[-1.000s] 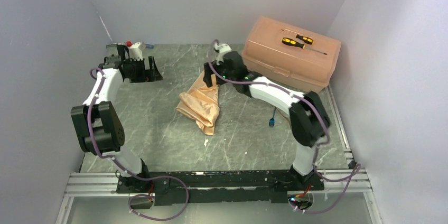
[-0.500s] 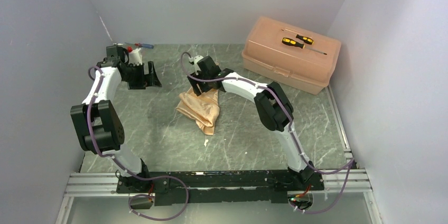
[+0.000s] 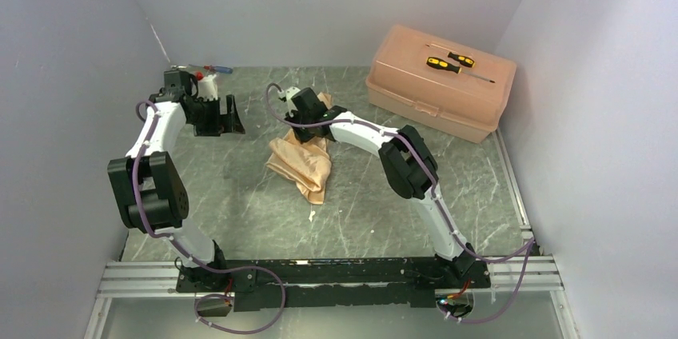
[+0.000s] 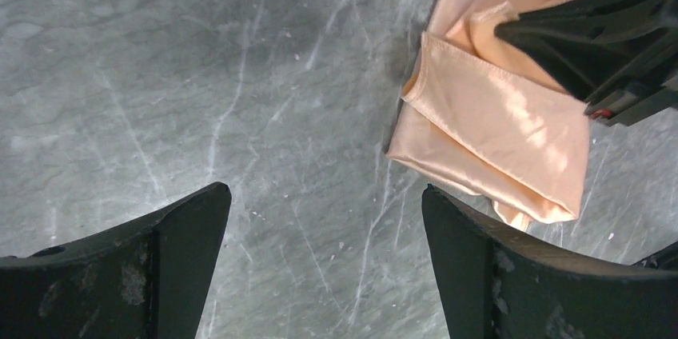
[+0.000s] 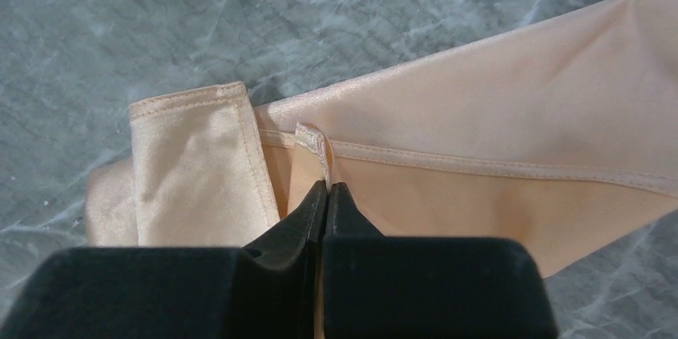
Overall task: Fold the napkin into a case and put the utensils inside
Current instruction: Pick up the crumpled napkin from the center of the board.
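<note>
My right gripper [image 5: 326, 189] is clenched on a hemmed edge of the crumpled peach-orange shiny cloth napkin [image 5: 496, 139], mid-table. My left gripper [image 4: 321, 199] hangs released near the cloth's left edge, open stone beneath, over the grey marbled table [image 3: 240, 195]. Pale walls [image 3: 72, 51] close three sides.

napkin [image 3: 302, 165]: far end is hiding under the right hand [image 3: 308, 133] from above
napkin, right wrist view: running off the right side
left hand [image 4: 326, 193]: fingers [image 4: 172, 263] getting cropped at the bottom
</note>
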Tool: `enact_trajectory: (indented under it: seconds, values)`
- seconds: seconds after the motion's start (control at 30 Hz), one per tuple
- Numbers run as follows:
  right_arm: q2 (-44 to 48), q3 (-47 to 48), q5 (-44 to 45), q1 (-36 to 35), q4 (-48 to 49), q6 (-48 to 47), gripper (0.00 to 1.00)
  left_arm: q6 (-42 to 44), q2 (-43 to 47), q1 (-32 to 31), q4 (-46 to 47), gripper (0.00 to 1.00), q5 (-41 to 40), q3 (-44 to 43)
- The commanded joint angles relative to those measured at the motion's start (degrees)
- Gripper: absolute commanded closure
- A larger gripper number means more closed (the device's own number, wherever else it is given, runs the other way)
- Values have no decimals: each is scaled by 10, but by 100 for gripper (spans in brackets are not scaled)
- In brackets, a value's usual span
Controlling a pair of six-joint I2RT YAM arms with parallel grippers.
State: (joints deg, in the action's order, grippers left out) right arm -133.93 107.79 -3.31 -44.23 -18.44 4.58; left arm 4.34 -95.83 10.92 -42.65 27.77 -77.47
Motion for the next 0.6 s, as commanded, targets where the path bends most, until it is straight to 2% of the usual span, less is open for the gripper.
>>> enact_trajectory:
  seconds: [0.0,0.1,0.23,0.4,0.57]
  values:
    - [81,31,20,0,5,-23,100,27,19,-38,7,4,-22,19]
    - [140,-8,32,0,4,-37,100,35,16,-72,9,5,-35,19]
    - [230,-117,64,1,25,-33,100,48,5,-101,7,4,-33,2]
    - [341,-279,128,3,54,5,100,79,-12,-135,1,5,-11,-18]
    - [421,-401,174,4,50,58,100,106,-38,-172,8,5,-12,-29]
